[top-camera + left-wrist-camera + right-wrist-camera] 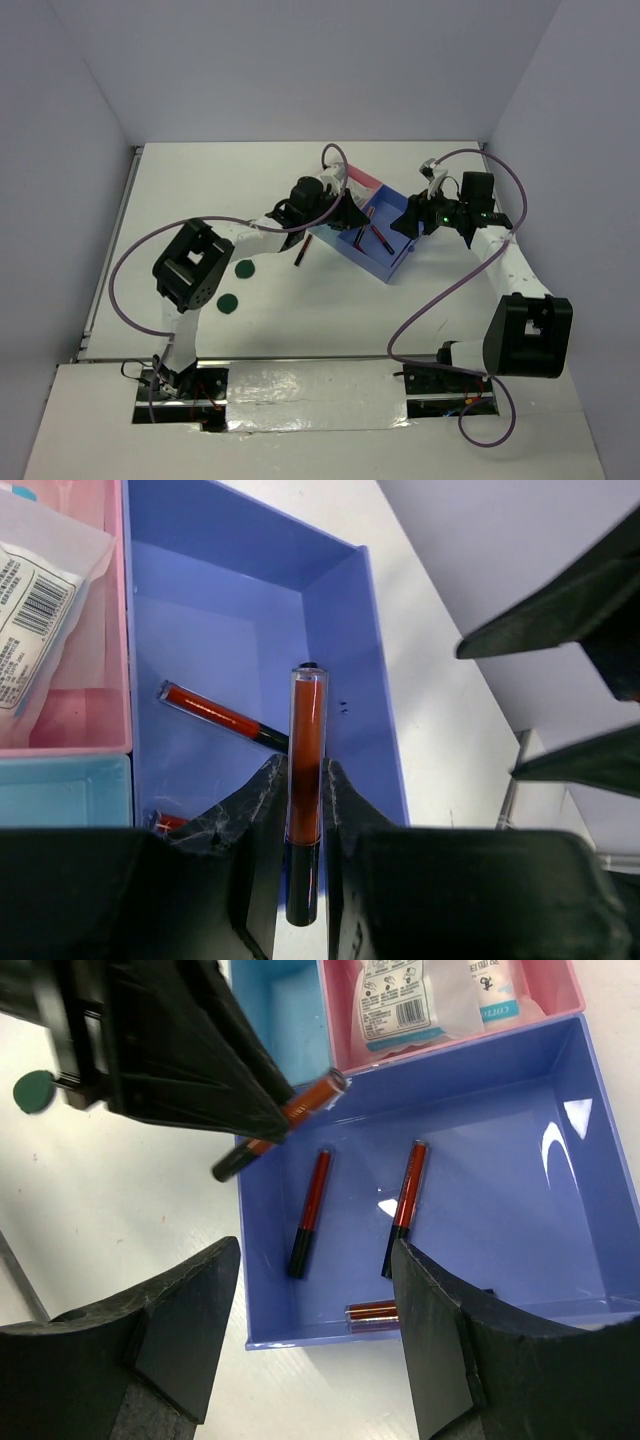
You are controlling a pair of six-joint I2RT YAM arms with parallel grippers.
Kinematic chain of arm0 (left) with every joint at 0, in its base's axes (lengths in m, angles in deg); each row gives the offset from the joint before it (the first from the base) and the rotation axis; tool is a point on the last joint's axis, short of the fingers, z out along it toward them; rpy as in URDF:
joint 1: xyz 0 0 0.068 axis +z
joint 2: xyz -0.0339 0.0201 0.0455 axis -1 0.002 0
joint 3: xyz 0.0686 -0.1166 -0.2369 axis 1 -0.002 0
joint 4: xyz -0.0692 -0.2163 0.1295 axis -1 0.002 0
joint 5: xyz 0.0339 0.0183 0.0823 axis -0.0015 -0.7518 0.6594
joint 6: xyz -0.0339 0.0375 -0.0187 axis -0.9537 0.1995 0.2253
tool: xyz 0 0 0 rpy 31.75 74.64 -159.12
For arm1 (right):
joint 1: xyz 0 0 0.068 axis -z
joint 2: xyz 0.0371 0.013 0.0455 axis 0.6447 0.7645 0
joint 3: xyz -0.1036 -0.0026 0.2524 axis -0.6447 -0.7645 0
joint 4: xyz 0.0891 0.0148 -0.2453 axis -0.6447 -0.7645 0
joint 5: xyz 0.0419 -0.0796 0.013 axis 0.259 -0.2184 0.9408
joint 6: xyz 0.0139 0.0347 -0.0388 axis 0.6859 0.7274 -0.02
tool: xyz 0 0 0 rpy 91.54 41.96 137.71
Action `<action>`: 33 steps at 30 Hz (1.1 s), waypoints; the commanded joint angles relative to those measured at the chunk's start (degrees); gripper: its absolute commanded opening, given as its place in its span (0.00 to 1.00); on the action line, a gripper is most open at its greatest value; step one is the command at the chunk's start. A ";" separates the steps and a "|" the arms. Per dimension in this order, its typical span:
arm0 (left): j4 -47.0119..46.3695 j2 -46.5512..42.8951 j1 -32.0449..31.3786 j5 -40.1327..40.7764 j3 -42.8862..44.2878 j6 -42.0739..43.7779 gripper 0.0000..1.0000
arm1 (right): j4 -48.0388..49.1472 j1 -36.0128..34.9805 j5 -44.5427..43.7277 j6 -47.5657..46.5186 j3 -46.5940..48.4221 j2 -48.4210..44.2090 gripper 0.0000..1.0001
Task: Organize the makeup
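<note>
My left gripper (302, 792) is shut on a red-and-black stick (305, 750), holding it over the blue tray's (210, 620) purple-blue compartment. From the right wrist, that stick (290, 1118) pokes out of the left gripper (170, 1050) above the tray's left wall. Three sticks lie in this compartment (500, 1190): one on the left (309, 1210), one in the middle (405, 1205), one by the near wall (372, 1312). A white blue-printed packet (420, 995) lies in the pink compartment. My right gripper (318, 1260) hangs open over the tray's near edge, holding nothing.
On the table left of the tray (392, 268) lie another stick (300, 255) and two dark green discs (244, 268) (227, 302). A light-blue compartment (60, 790) sits beside the pink one. Purple cables loop around both arms.
</note>
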 commanded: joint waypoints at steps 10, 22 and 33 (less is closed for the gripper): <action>9.20 5.07 -3.00 7.15 10.35 3.53 0.39 | 2.04 0.56 0.75 0.31 0.28 -1.52 0.70; 9.90 1.74 -3.09 9.34 9.48 4.05 0.45 | -0.59 0.48 4.00 -1.18 2.47 -1.17 0.70; 16.22 -20.56 -1.43 18.13 -7.28 12.40 0.06 | -8.15 -6.80 3.31 -7.86 5.64 -1.26 0.70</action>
